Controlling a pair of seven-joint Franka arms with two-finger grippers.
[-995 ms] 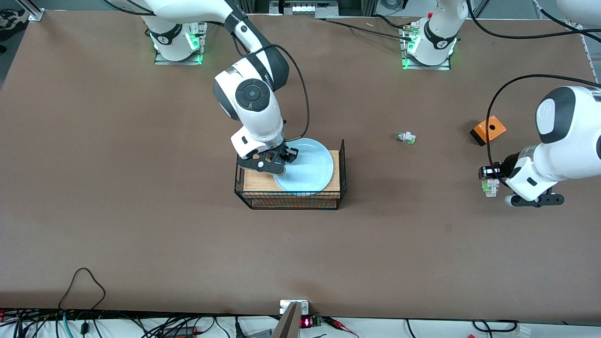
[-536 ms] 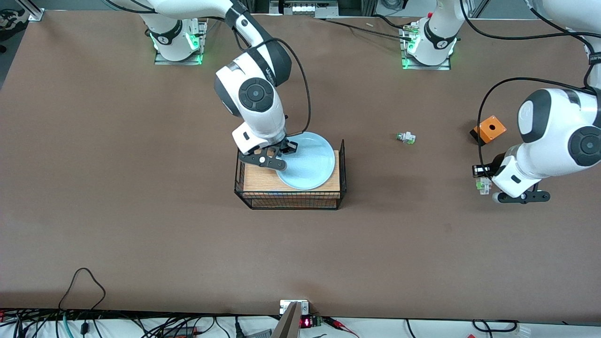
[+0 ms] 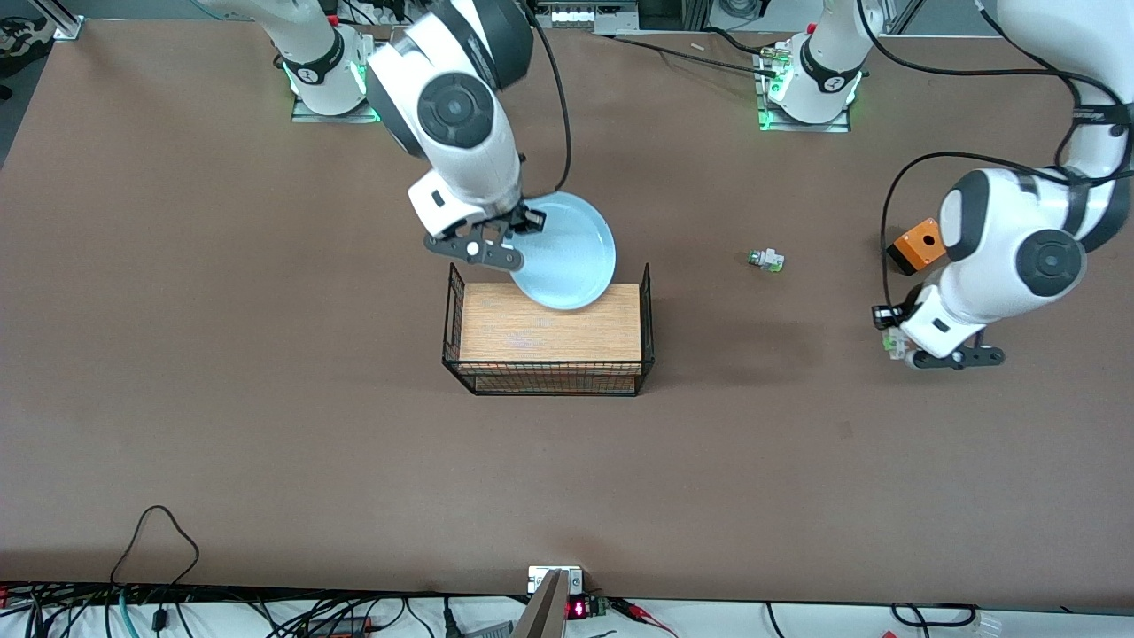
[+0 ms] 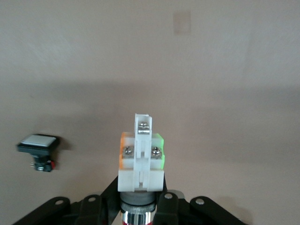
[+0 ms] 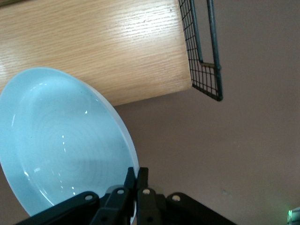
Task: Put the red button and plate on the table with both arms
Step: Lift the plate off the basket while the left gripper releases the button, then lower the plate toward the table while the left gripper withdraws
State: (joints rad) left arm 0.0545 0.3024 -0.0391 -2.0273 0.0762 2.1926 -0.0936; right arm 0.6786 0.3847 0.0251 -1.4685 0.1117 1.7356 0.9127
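My right gripper (image 3: 524,221) is shut on the rim of the light blue plate (image 3: 567,252) and holds it in the air, tilted, over the edge of the wire rack that lies farthest from the front camera. The right wrist view shows the fingers pinched on the plate's rim (image 5: 61,140). My left gripper (image 3: 897,344) is shut on the red button (image 3: 891,342) above the brown table (image 3: 266,399) at the left arm's end. In the left wrist view the button's whitish body (image 4: 140,161) sticks out of the gripper (image 4: 139,202); its red cap barely shows.
A black wire rack with a wooden top (image 3: 549,332) stands mid-table. A whitish part with a green/clear cap (image 3: 765,260) and an orange box (image 3: 921,245) lie toward the left arm's end. A black part with a white cap (image 4: 39,145) lies on the table below the left gripper.
My right gripper has lifted the plate off the rack's wooden top and carried it toward the arm bases. My left gripper has sunk and drifted toward the table's middle with the button.
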